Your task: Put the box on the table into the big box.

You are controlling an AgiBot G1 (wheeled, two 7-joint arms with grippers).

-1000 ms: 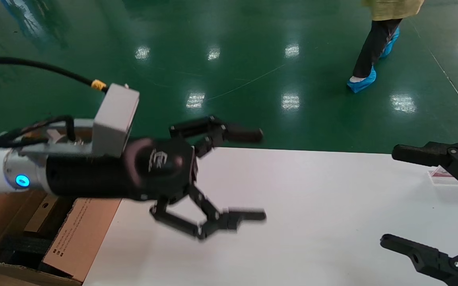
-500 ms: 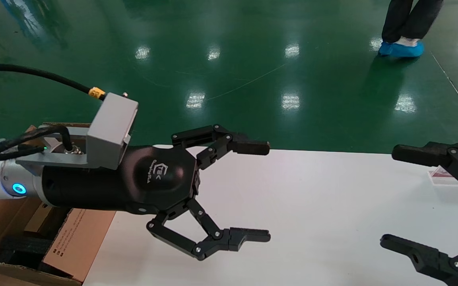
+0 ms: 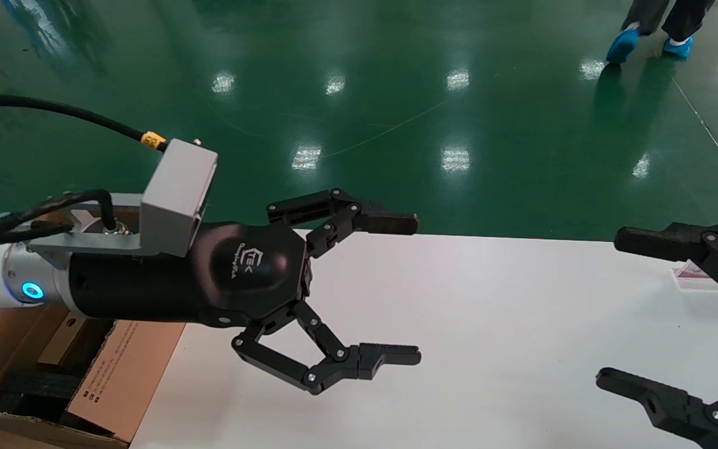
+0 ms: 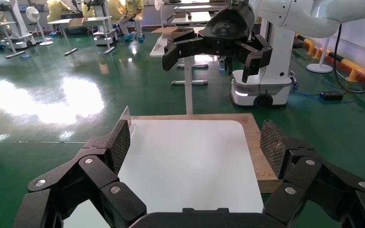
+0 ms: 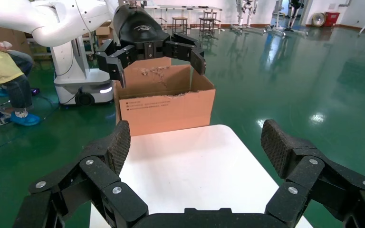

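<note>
green floor, white worktop [image 3: 490, 324] bare; left pincer [image 3: 396, 290] wide, empty; right pincer [image 3: 621, 308] wide. retract left clear of big box [image 3: 122, 374].

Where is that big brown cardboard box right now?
The large brown corrugated cardboard box sits at the head view's lower left, against the glossy white table's left edge, below the open left gripper.

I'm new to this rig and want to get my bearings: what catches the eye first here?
The left gripper dominates the head view, open and empty, held out over the white table. The big box stands open at the table's left end. The right gripper, also open, waits at the right edge.
</note>
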